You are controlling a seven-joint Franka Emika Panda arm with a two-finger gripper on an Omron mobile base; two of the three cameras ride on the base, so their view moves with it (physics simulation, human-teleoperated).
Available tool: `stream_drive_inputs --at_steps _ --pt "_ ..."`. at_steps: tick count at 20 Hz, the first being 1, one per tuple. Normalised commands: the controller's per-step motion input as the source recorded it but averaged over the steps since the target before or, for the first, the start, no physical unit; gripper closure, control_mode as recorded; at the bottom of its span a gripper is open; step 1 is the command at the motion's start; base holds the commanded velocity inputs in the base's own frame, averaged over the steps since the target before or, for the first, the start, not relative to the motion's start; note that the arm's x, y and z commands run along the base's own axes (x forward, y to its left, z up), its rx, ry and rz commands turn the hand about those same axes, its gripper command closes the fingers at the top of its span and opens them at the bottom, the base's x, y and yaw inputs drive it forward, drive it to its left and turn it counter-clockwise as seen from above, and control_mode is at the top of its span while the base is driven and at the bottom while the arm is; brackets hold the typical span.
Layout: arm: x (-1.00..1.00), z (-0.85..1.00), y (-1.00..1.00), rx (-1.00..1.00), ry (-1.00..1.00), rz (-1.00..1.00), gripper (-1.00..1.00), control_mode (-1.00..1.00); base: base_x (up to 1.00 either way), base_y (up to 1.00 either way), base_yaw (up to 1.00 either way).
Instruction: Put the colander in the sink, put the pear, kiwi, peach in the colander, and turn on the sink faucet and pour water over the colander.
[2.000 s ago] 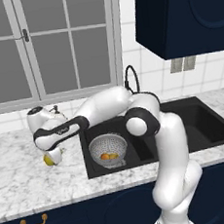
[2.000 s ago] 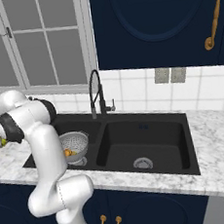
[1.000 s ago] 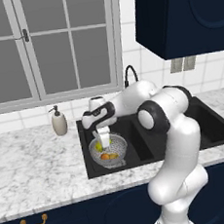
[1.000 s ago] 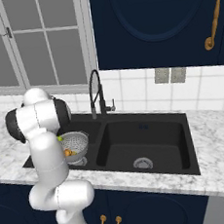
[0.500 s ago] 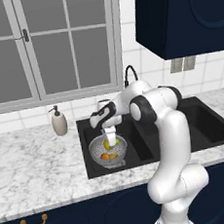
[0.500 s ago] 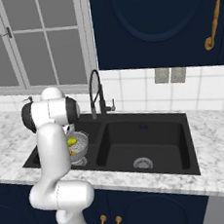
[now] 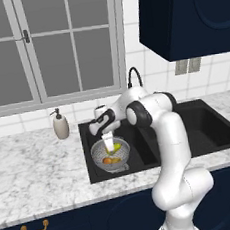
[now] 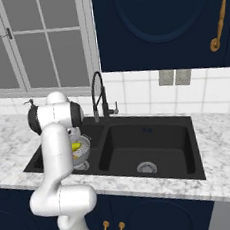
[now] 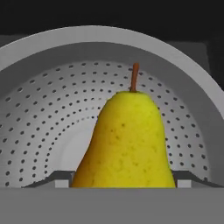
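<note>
The white-grey perforated colander (image 7: 99,154) (image 8: 85,156) (image 9: 39,113) sits in the left basin of the black sink (image 7: 209,127) (image 8: 155,143). My gripper (image 7: 109,148) (image 9: 122,181) points down into it, shut on the yellow-green pear (image 7: 116,147) (image 8: 76,146) (image 9: 129,140). The pear hangs stem away from the hand, low inside the bowl, with a fingertip tight on each side. The reddish-orange peach (image 7: 107,161) and the golden-tan kiwi (image 7: 116,160) lie on the colander's bottom. Behind the basins rises the black faucet (image 7: 133,77) (image 8: 99,96), and no water runs from it.
A beige soap pump bottle (image 7: 61,125) stands on the marble counter (image 7: 37,170) (image 8: 219,126) left of the sink, under the window. The right basin holds only its silver drain (image 8: 146,168). Dark blue cabinets hang above on the right.
The arm swung right from the counter by the soap bottle, carrying the pear over the sink. It has lowered the pear into the colander.
</note>
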Motion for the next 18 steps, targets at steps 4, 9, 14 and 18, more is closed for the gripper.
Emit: stream_drive_inputs --at_steps 4,9,14,18 --pt "-0.41 -0.11 -0.01 -0.08 -0.17 0.0 -1.0 -1.0 0.0 0.0 0.0" --pt "-0.46 0.13 -0.28 -0.04 -0.17 0.0 -1.0 -1.0 0.0 0.0 0.0" --pt "-0.37 0.57 -0.02 0.0 -0.06 -0.02 -1.0 -1.0 0.0 0.0 0.0" --pt "-0.25 0.95 0.15 0.0 -0.01 -0.1 -1.0 -1.0 0.0 0.0 0.0"
